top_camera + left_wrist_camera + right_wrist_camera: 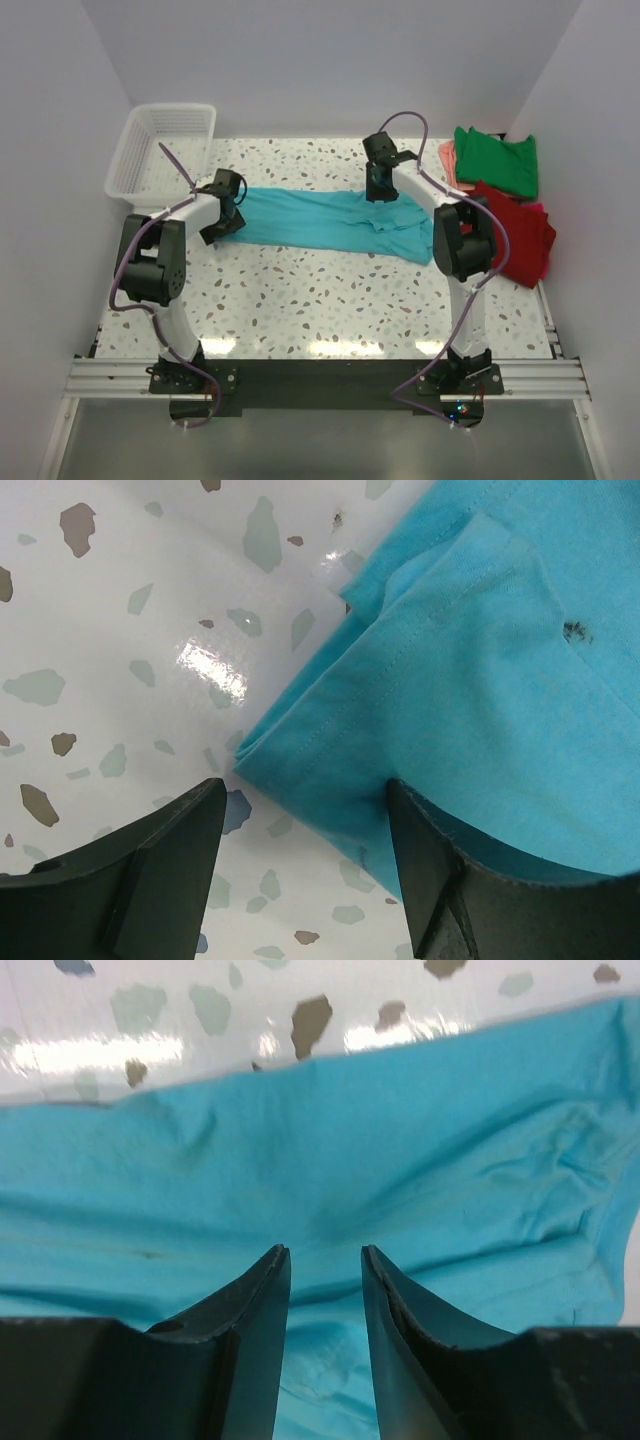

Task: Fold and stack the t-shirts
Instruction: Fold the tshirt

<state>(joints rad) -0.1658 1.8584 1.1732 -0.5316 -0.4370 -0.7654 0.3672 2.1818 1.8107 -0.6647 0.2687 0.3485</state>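
Lying stretched out as a long band across the white speckled worktop (320,300), the turquoise soft cotton short-sleeved t-shirt (320,222) runs from the left arm's tool (305,790) to beneath the right arm's tool (325,1255). The left tool's jaws stand wide apart and straddle the shirt's doubled, hemmed left corner. One finger is over the cloth and the other over bare worktop, and nothing is pinched. The right tool hangs over the shirt's right part near its far edge, where the fabric is rumpled. Its jaws are parted by a narrow gap, and cloth shows below them but none between them. At the far right of the worktop a green cotton t-shirt (497,160) lies on a salmon-pink one (448,160), with a red cotton t-shirt (520,235) just in front of them. A white plastic lattice basket (122,170) sits at the far left corner.
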